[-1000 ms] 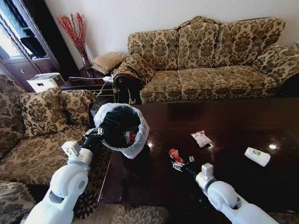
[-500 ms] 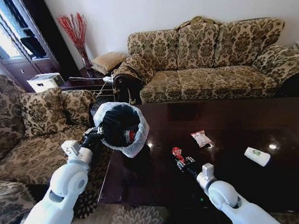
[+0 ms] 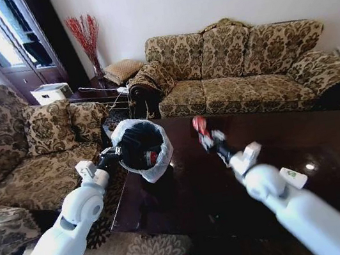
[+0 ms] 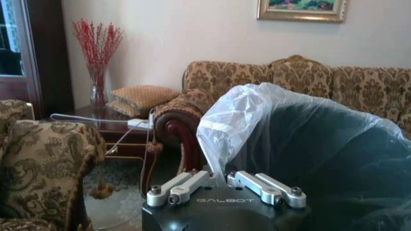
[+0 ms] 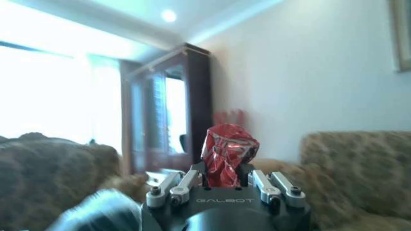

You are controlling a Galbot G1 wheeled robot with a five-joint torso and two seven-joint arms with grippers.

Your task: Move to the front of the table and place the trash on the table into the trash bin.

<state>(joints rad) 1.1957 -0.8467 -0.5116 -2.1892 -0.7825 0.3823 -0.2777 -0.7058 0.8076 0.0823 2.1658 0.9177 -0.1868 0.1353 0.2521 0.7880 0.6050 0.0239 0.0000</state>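
Left arm extended forward-left, left gripper [image 3: 115,154] clamped on the bin [image 3: 139,146] rim; right arm raised and reaching forward, right gripper [image 3: 209,139] pinching the red wrapper [image 3: 199,124] between its fingers.

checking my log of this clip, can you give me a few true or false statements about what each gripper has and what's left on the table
1. The right gripper is shut on the red wrapper. True.
2. The trash bin stands on the floor. False: the left gripper holds it up by its rim.
3. A white packet lies on the table. True.
4. The red wrapper is inside the bin. False: it is in the air beside it.
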